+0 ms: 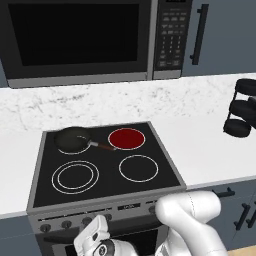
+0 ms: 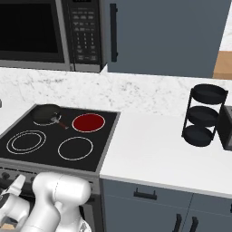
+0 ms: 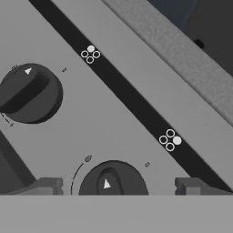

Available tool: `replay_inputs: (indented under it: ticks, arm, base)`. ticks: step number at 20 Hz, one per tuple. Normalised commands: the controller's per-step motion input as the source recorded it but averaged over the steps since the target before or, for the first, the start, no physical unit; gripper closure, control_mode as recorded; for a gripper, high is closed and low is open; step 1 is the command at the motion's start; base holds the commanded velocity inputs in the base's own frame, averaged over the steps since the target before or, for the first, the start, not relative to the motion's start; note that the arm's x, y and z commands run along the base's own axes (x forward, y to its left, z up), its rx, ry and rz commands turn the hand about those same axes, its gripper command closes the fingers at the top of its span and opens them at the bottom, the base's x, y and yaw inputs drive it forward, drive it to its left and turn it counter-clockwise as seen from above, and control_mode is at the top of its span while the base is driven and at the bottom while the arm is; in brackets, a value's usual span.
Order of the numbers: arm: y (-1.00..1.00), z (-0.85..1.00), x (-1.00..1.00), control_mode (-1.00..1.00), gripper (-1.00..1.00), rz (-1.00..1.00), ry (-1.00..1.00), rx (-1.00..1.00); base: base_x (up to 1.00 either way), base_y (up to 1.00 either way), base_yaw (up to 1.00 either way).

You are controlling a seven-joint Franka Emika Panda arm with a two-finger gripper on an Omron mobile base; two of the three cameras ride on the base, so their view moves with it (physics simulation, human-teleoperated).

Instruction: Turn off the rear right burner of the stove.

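The counter [image 2: 149, 149] runs white from left to right, with the microwave [image 1: 90, 40] hanging above its left part and grey cabinets [image 2: 167, 36] beside that. The stove [image 1: 47, 172] sits in the counter's left part, a black glass top over a grey front panel [image 3: 136, 150] that carries a row of dark knobs. The arm [image 1: 192, 227] bends low at the stove's front edge, its hand down at the panel. A black three-tier rack [image 2: 202, 115] stands near the counter's right end, well apart from the stove. A pan [image 1: 72, 139] rests on the rear left zone, its reddish handle pointing toward the rear right burner [image 1: 126, 138], which glows solid red at the top's back right corner. In front of it lies a thin white ring, and at the front left a double ring. In the hand view the gripper [image 3: 116, 185] is spread apart, its two fingertips either side of the lower knob [image 3: 111, 181] without touching it; a second knob [image 3: 27, 93] sits up and to the left.
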Motion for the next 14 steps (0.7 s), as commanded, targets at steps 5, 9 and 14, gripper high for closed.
replay_inputs:
  ticks: [5,9,14]
  arm:
    - [0.0,0.0,0.23,-1.0,1.0,0.0,0.0,0.0]
    - [-0.02,0.02,0.16,-1.0,1.0,0.0,0.0,0.07]
    - [-0.12,0.12,0.11,-1.0,1.0,-0.01,0.0,0.21]
  base:
    - [0.0,0.0,0.0]
    - [0.0,0.0,0.0]
    - [0.0,0.0,0.0]
